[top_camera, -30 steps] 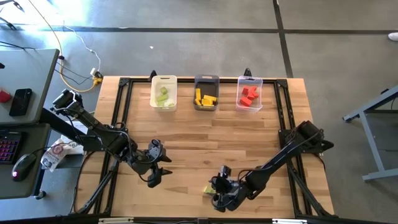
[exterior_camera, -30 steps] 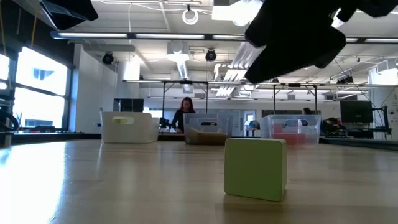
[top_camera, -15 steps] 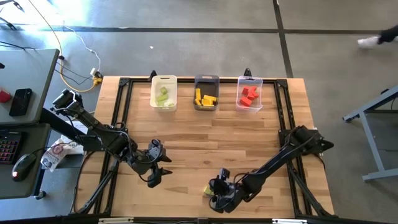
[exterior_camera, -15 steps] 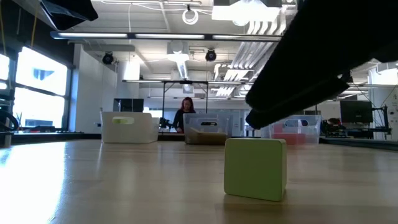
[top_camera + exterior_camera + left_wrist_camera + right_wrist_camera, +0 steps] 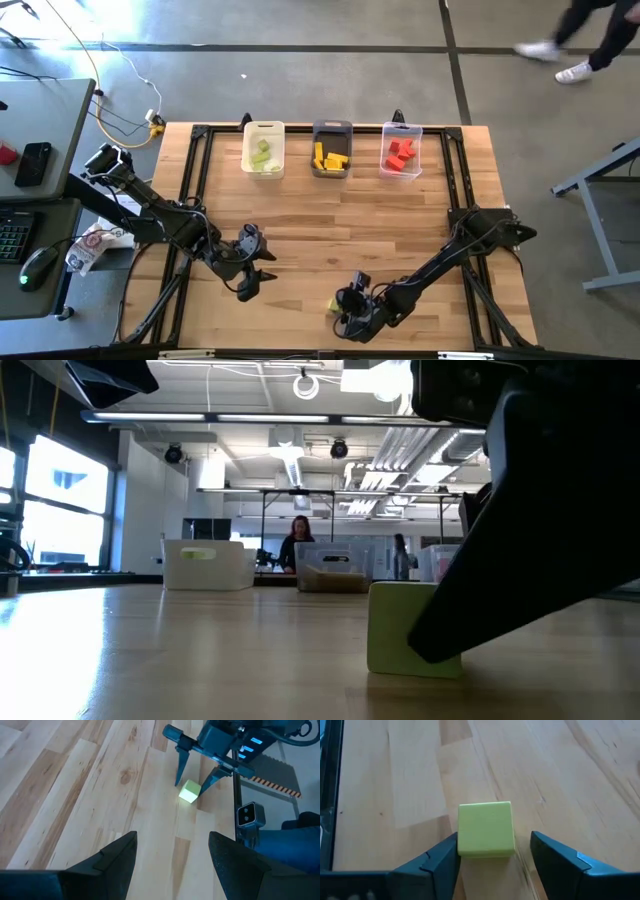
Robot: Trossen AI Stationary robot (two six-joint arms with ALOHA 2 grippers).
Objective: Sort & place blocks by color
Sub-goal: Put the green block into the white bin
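Lowered around green cube (image 5: 486, 829) since earlier: right gripper (image 5: 196, 769).
Spread, straddling cube on table (image 5: 330, 230), nothing pinched; left gripper (image 5: 252, 283) spread, idle nearby.

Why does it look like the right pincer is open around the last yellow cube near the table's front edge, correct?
Not quite: the cube is light green, not yellow, as the right wrist view shows. The rest holds: the right pincer is open around it, near the table's front edge.
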